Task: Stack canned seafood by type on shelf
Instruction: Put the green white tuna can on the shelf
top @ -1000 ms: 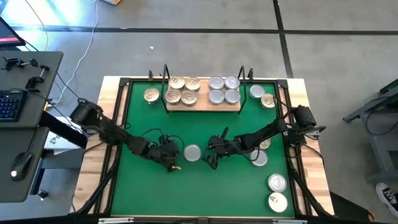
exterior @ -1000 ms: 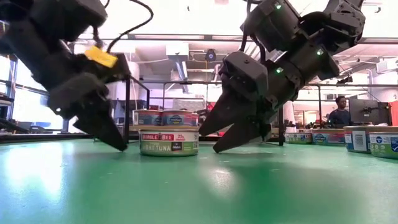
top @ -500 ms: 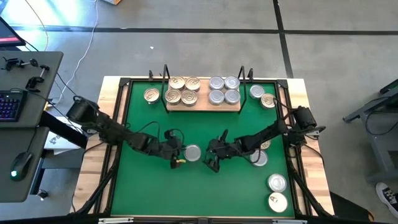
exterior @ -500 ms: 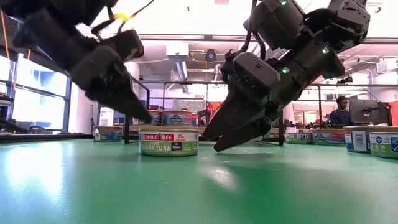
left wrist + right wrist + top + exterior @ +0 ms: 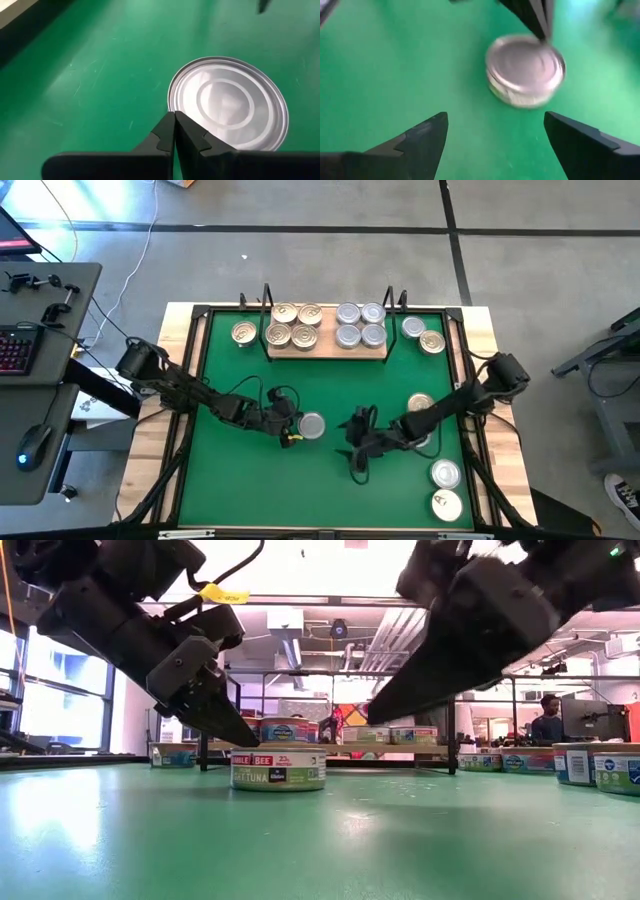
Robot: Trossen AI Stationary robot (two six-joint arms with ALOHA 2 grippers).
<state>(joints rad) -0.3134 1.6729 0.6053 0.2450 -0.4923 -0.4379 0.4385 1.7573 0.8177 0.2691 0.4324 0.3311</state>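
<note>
**Tins sorted on shelf, one loose tin between two grippers**

Tins number sixteen in the high view. Eight sit on the shelf (image 5: pixel 326 346), a pale wooden board with black wire uprights at each end: four gold-lidded tins (image 5: pixel 294 325) on its left half, four silver-lidded tins (image 5: pixel 359 324) on its right half. One gold tin (image 5: pixel 243 333) lies on the mat just left of the shelf; a silver one (image 5: pixel 412 327) and a gold one (image 5: pixel 432 342) lie just right of it. A gold tin (image 5: pixel 421 404) and a silver one rest near the right arm, and two more tins (image 5: pixel 446 474) lie near the mat's front right corner.

The last, a round flat silver tin (image 5: pixel 311 425) with ringed lid and printed label, stands mid-mat on the green surface (image 5: pixel 240 490).

The left gripper (image 5: pixel 291 432) is low beside this tin, its fingers (image 5: pixel 175 131) pressed together with nothing between them, tips touching the tin's rim in the left wrist view. The right gripper (image 5: pixel 358 460) hangs apart from the tin, fingers (image 5: pixel 422 137) spread wide and empty.
</note>
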